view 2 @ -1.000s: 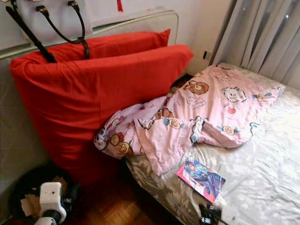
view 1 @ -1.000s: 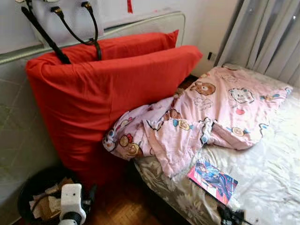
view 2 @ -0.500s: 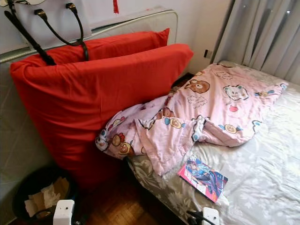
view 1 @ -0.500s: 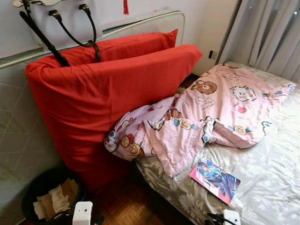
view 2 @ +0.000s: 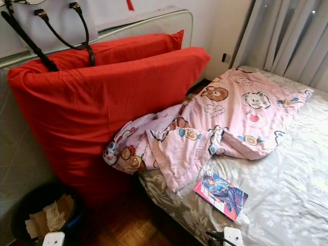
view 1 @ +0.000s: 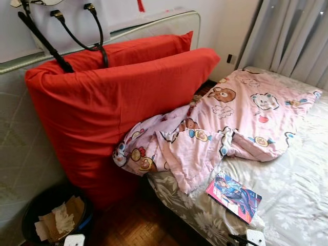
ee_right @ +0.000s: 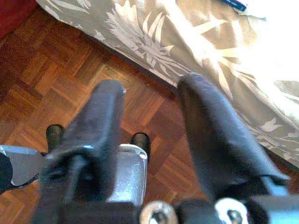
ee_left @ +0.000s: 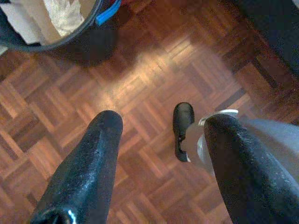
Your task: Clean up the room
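A crumpled pink cartoon-print blanket [view 1: 225, 123] lies across the bed's head end and hangs over its side. A colourful comic book [view 1: 233, 196] rests flat on the grey floral sheet [view 1: 297, 195] near the bed's edge. A big folded red mattress leans upright against the headboard. My left gripper [ee_left: 161, 126] hangs open over the parquet floor beside the black bin [ee_left: 70, 37]. My right gripper [ee_right: 149, 86] is open too, low over the floor by the bed's side [ee_right: 154, 42]. Neither holds anything.
A black bin [view 1: 54, 218] with crumpled paper stands on the floor at the lower left, next to the folded mattress. A white handbag with black straps [view 1: 61, 25] sits on the headboard. Grey curtains [view 1: 292, 36] hang at the far right. Parquet floor [view 1: 138, 225] runs between bin and bed.
Both arms have dropped lower, so just their white wrist ends show at the bottom edge. The bin is no longer covered by the left arm. The view has shifted slightly.
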`<state>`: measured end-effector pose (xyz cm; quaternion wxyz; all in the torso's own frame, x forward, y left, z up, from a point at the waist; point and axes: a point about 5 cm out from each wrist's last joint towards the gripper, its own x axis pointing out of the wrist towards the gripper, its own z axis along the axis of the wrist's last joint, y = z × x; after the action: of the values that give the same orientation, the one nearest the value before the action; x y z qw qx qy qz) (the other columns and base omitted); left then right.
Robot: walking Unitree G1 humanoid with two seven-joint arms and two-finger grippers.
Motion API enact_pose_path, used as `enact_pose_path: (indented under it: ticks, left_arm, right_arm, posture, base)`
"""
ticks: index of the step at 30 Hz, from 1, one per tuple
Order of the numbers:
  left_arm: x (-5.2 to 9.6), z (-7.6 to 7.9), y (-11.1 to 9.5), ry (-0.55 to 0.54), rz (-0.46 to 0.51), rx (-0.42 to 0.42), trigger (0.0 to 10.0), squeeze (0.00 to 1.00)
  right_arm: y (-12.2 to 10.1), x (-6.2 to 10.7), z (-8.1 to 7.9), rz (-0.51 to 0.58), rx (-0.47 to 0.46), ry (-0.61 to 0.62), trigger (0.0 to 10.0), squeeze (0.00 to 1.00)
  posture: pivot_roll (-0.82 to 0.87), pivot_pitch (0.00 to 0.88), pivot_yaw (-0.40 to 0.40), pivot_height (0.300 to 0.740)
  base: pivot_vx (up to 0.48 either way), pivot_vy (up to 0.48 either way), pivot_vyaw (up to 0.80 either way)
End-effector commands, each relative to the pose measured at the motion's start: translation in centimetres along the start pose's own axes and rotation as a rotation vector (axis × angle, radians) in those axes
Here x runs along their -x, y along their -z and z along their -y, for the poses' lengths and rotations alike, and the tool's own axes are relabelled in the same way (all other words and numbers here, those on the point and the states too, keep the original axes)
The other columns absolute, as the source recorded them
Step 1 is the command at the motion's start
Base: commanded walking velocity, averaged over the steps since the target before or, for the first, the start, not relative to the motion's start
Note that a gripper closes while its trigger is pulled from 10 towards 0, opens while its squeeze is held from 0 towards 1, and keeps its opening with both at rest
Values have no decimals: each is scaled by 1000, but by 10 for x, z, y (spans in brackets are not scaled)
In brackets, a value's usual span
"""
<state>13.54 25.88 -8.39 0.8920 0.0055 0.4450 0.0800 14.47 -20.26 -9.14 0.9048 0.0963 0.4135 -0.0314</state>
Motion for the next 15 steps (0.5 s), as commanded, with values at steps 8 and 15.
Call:
enact_pose_path:
  ticks: [8,15]
  left_arm:
    - [-5,22,0,21,-28,-5,10000,0]
    - [-8,34,-6,50,-16,-27,10000,0]
  right_arm:
    - [11,7,12,-16,-54,46,10000,886]
    - [14,10,19,-17,-69,75,10000,0]
  posture:
    - [42,0,-38,740]
    - [11,0,-21,740]
  base:
    - [0,0,0]
    - [0,0,0]
